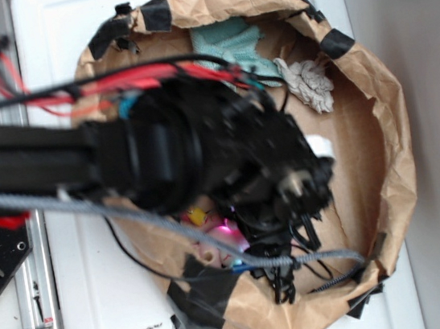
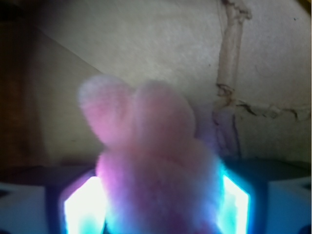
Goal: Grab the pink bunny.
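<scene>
Wrist view shows the pink bunny filling the middle of the picture, its two ears up and its fluffy body sitting right between the two glowing finger pads of the gripper. The pads press against the plush on both sides, so the jaws look clamped on the toy, though the picture is soft and the exact contact is hard to read. Behind it rises the brown wall of a paper bin.

Seen from the exterior view, the black arm reaches across the bin's crumpled paper rim and hides most of the floor. Only a sliver of pink plush shows under the wrist, low in the bin near the taped front edge, with a small yellow toy just beside it.

The step in hand appears to be the grasp itself, closing or already closed. The next move likely calls for a straight lift, keeping the squeeze firm, since soft fur can slip, and keeping clear of the dangling cables and the yellow toy.

Count: one bunny, one yellow toy, one teal cloth, one pale crumpled scrap, one bin, one gripper.
</scene>
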You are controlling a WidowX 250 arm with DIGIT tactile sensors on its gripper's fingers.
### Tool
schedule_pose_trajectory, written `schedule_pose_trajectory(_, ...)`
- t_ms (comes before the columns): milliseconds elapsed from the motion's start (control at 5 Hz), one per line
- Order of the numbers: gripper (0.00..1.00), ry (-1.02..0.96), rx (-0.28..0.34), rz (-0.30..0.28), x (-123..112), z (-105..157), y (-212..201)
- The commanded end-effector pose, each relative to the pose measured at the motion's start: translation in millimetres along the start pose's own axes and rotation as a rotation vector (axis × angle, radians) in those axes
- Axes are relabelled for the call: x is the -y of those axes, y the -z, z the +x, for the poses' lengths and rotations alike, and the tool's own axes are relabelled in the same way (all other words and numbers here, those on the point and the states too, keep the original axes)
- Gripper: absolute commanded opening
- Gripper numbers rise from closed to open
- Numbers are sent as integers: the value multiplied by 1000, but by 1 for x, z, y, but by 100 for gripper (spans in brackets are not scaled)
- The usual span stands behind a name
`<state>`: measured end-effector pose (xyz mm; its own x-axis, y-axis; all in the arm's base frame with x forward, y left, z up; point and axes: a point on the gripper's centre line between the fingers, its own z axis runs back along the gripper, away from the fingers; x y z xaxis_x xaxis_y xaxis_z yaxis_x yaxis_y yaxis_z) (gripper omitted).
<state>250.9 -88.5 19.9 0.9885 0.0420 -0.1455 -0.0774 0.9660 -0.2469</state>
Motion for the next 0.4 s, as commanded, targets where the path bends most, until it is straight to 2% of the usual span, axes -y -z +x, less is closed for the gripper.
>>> schedule_pose_trajectory(0,0,-30,179,5,-11,6,-61)
schedule_pose_trajectory(200,0,-56,269,11,-24,11,-90)
